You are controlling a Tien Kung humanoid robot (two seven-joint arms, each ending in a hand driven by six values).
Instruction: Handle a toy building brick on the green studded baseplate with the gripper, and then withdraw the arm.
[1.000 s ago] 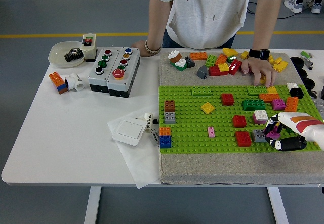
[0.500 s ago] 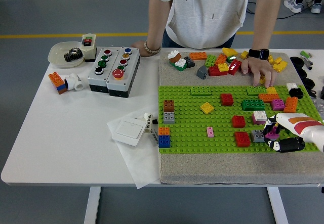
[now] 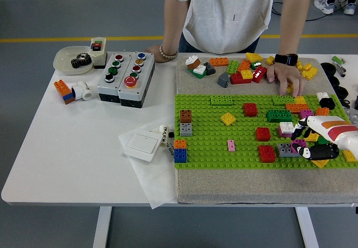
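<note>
Our right hand [image 3: 311,144] is open over a magenta brick [image 3: 300,145] on the green baseplate's [image 3: 224,139] front right part; we should lift the hand straight up.

This looks like a robotics lab or test hall rather than a home. The white rectangular table [image 3: 84,164] stands on a smooth grey floor [image 3: 84,7] crossed by a yellow painted line [image 3: 56,38] beyond the table's far edge, the sort of marking used on workshop floors. On the table's far left part sit two grey push-button control boxes [image 3: 126,79] with coloured buttons, and just beyond them a shallow white dish [image 3: 64,59] holding a black metal gear [image 3: 81,61]. Past the table's far right corner, cables [image 3: 313,14] trail over the floor.
</note>
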